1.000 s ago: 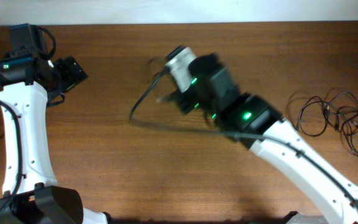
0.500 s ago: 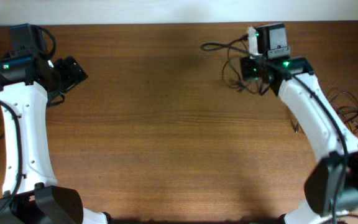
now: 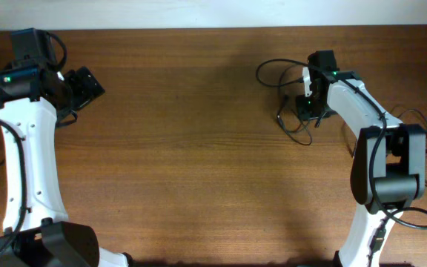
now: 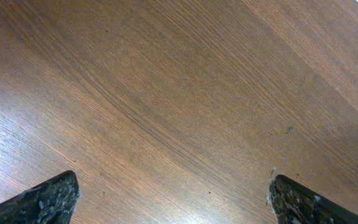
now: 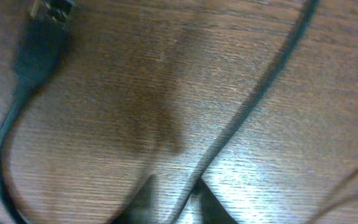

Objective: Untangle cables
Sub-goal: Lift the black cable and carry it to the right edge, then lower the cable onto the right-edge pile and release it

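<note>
From here I see a brown wood-grain worktop (image 3: pixel 184 148) and a pale wall (image 3: pixel 199 11) behind its far edge.

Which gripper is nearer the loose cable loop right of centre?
Right. The right gripper is down over the cable, its fingertips slightly open; the left gripper hangs open across the table, at its far-left side.

My left arm (image 3: pixel 21 163) rose along the table's (image 3: pixel 199 163) left edge, left gripper (image 3: pixel 87 85) near its far-left corner, fingers (image 4: pixel 48 198) spread wide. My right arm (image 3: pixel 362 111) folded over the table's far right; right gripper (image 3: pixel 306 110) pointed down, slightly open over a cable (image 5: pixel 247 112).
</note>
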`<action>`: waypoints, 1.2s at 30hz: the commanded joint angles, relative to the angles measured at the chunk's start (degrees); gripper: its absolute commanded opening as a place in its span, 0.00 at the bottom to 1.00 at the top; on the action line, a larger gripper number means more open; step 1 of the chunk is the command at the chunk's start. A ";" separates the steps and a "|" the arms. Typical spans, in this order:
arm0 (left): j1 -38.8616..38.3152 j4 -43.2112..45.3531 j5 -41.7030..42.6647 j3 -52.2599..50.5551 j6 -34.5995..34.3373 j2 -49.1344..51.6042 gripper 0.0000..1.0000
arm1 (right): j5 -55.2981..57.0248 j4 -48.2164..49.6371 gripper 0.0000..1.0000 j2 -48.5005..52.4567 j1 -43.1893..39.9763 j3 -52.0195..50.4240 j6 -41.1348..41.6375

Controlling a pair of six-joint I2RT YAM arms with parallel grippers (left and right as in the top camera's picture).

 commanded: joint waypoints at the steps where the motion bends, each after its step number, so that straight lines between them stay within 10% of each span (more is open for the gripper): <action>1: 0.20 -0.07 -0.66 0.02 -0.72 0.52 0.99 | 0.20 0.04 0.68 0.07 -0.07 0.37 0.02; 13: 0.20 -0.07 -0.66 0.02 -0.72 0.52 0.99 | -3.04 -12.74 0.84 -6.19 0.04 16.24 0.46; 17: 0.20 -0.04 -0.66 0.02 -0.72 0.52 0.99 | -17.75 -14.16 0.57 -5.90 0.04 15.26 0.44; 19: 0.20 -0.04 -0.66 0.02 -0.72 0.52 0.99 | -22.73 -14.19 0.04 -5.53 0.07 13.62 0.44; 36: 0.20 -0.04 -0.66 0.02 -0.72 0.52 0.99 | -6.03 12.39 0.10 -4.74 -0.85 -9.84 5.66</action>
